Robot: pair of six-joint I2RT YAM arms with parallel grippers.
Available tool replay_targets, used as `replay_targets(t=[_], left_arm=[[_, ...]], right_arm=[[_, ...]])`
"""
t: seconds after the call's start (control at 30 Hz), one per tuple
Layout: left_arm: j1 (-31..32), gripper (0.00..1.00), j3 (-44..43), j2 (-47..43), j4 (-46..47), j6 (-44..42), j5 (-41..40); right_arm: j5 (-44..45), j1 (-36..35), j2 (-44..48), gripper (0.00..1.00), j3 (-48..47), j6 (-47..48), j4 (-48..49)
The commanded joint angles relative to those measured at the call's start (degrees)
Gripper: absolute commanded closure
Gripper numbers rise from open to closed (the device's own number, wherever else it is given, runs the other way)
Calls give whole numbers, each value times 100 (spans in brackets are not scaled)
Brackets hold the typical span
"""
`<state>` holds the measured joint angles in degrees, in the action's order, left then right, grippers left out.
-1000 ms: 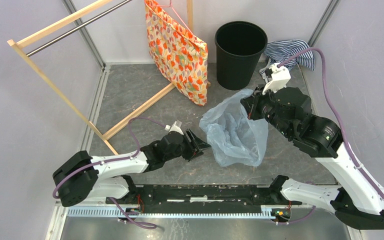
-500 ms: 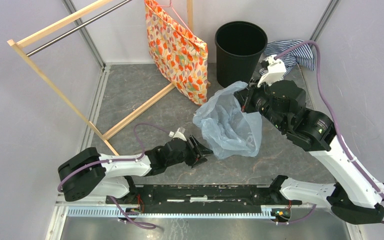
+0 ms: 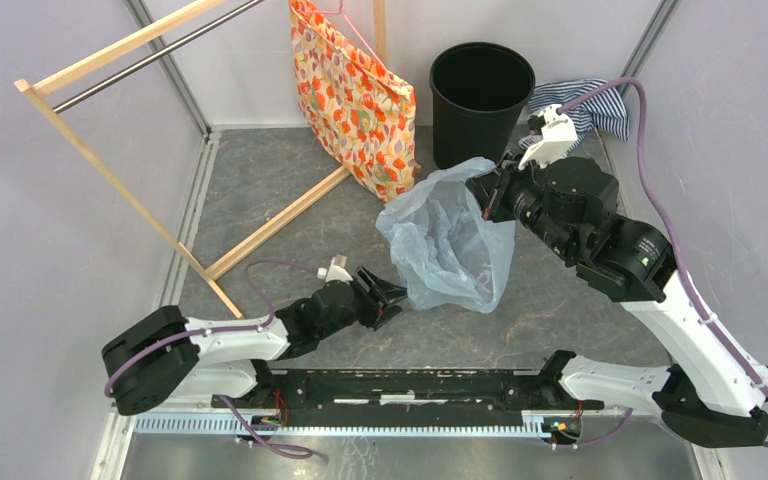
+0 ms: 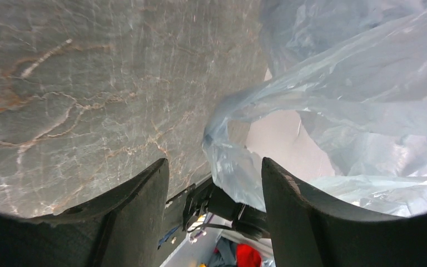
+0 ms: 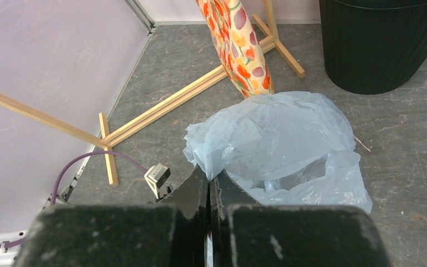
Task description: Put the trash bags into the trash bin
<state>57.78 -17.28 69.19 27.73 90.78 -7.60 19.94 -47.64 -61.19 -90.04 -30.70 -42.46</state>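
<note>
While my right gripper [image 5: 209, 186] is pinching the crinkly pale-blue trash bag [image 3: 447, 245] | left gripper [image 3: 388, 298] is gaping beside its near edge

The bag [image 3: 448, 250] is thin, crinkly, translucent plastic; the bin [image 3: 475, 140] smooth black plastic.

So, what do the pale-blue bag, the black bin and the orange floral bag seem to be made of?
The pale-blue bag looks like thin plastic film: translucent, crinkled, with shiny folds. The black bin seems to be moulded plastic: even dull-black wall, faint sheen; painted metal cannot be excluded. The orange floral bag appears to be printed fabric: matte surface, soft hanging folds.
</note>
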Motion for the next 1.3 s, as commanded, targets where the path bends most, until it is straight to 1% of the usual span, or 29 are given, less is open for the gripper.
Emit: replay_targets(t=[0.0,0.13,0.37,0.6,0.97,1.1,1.27], left_arm=[[-97,32,266,-511,25,356,-483],[-259,31,171,-455,58,223,-342],[-378,30,-37,-19,292,214,-122],[-403,29,-75,395,958,247,23],[-382,30,-287,816,1258,199,341],[-347,31,-288,1051,1471,360,403],[-309,37,-131,1336,1973,783,349]], right_arm=[[-3,-26,59,100,-145,-105,246],[-129,-22,30,100,-102,-178,337],[-196,-25,27,100,-101,-227,370],[-252,-22,9,100,-49,-270,397],[-230,-23,54,100,34,-314,444],[-244,-22,32,100,33,-311,451],[-190,-25,43,100,39,-294,463]])
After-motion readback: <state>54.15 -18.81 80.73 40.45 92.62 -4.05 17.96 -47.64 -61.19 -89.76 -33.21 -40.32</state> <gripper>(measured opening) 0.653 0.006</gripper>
